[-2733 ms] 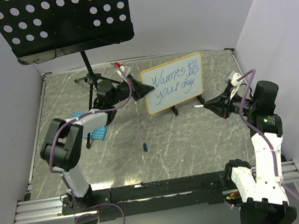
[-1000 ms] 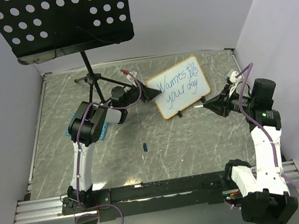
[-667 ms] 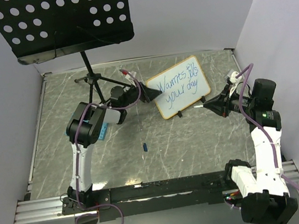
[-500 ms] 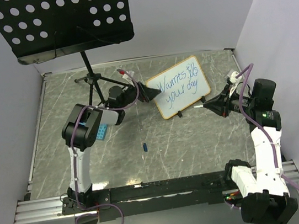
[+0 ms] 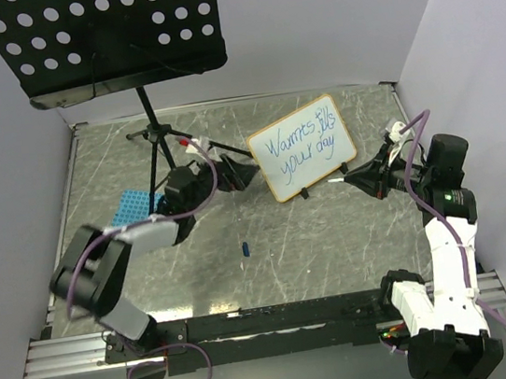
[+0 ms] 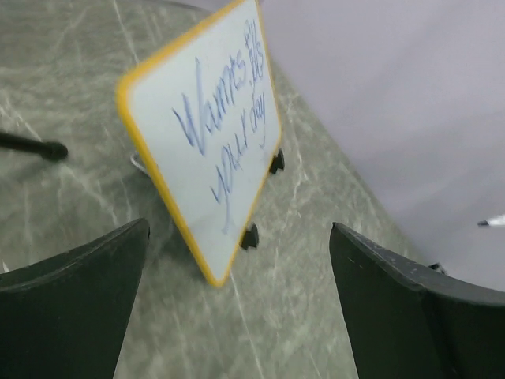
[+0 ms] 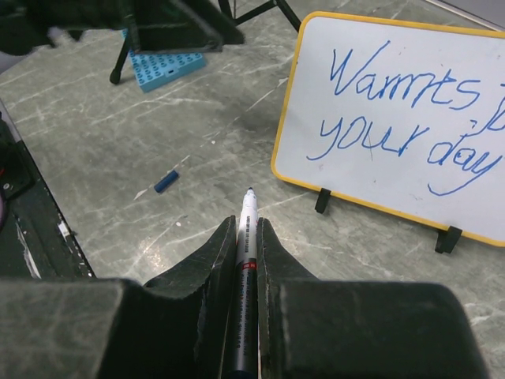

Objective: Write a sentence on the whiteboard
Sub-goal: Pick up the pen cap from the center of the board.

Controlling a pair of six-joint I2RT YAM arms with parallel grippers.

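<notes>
**Whiteboard, one.** A small rectangular whiteboard (image 5: 304, 161) with a thin orange-tan frame and rounded corners is standing tilted on black feet. It is sitting in the far half of the grey-green marbled worktop (image 5: 337, 253), right of centre and short of the far edge.

**Sentence, one, in two lines.** The blue handwritten sentence (image 5: 296, 146) is slanting across the board face and reading roughly "Warmts fills / your day".

**Grippers, two.**
- The left gripper (image 6: 237, 237) is hovering just beside the board's left edge, apart from it. Its black fingers (image 6: 79, 300) are standing spread wide with nothing between them.
- The right gripper (image 7: 247, 225) is hanging near the worktop's right edge, pressed together and pinching one slim white marker pen (image 7: 248, 212). The pen tip is pointing left, past the board's lower edge, without touching it.

**Other items.**
- One small blue cap (image 5: 244, 246) is lying near the worktop's middle, well apart from the board.
- One blue perforated plastic rack (image 5: 134, 204) is lying toward the left edge, partly under the left arm.
- One black perforated metal music stand (image 5: 100, 37) is overhanging the far-left corner, with its tripod legs (image 5: 155, 132) resting near the far edge.

**Open room.** A strip of bare worktop is running between the board's feet and the near edge, with only the cap lying on it. A narrower gap is separating the board from the far edge.
</notes>
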